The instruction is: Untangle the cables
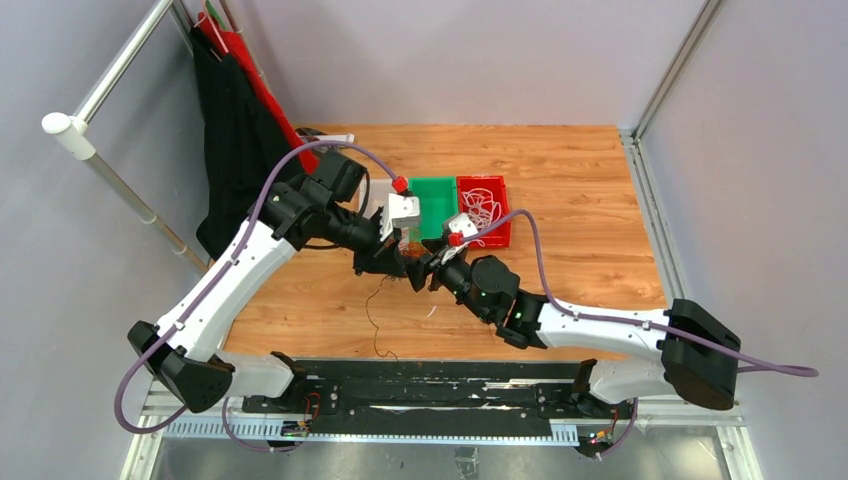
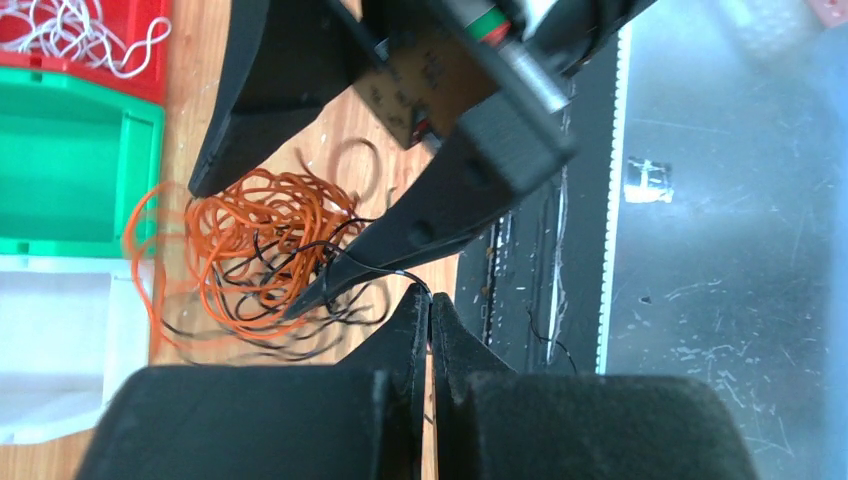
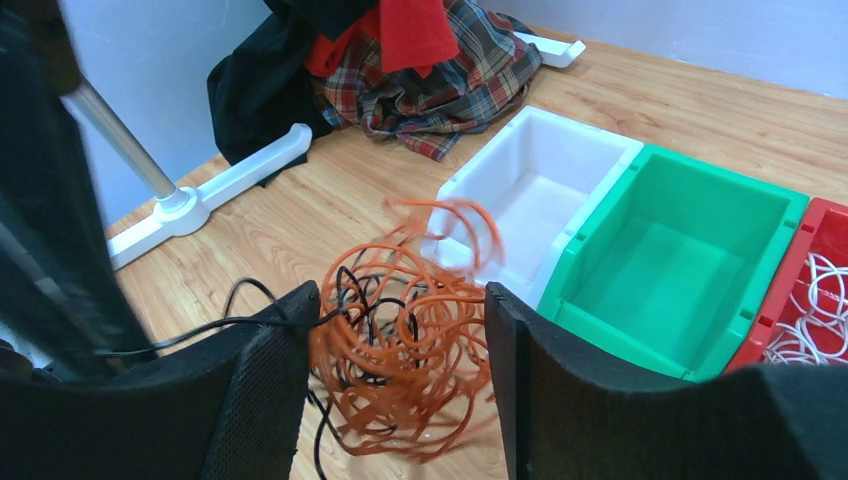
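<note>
A tangle of orange cable [image 3: 410,350] and black cable [image 3: 350,290] hangs in the air above the wooden table in front of the bins; it also shows in the left wrist view [image 2: 255,235]. My right gripper [image 3: 400,300] is open, one finger on each side of the tangle, and a black strand runs over its left finger [image 3: 265,370]. My left gripper [image 2: 430,298] is shut on a black cable strand [image 2: 385,268] that leads back to the tangle. In the top view both grippers meet at mid-table, the left [image 1: 375,262] and the right [image 1: 420,272], and a thin black strand [image 1: 375,318] trails toward the near edge.
A white bin [image 3: 540,190], a green bin [image 3: 680,260] and a red bin [image 3: 815,260] holding white cables [image 1: 484,208] stand in a row behind the tangle. Dark, red and plaid clothes [image 3: 420,60] hang on a white rack [image 1: 110,75] at the left.
</note>
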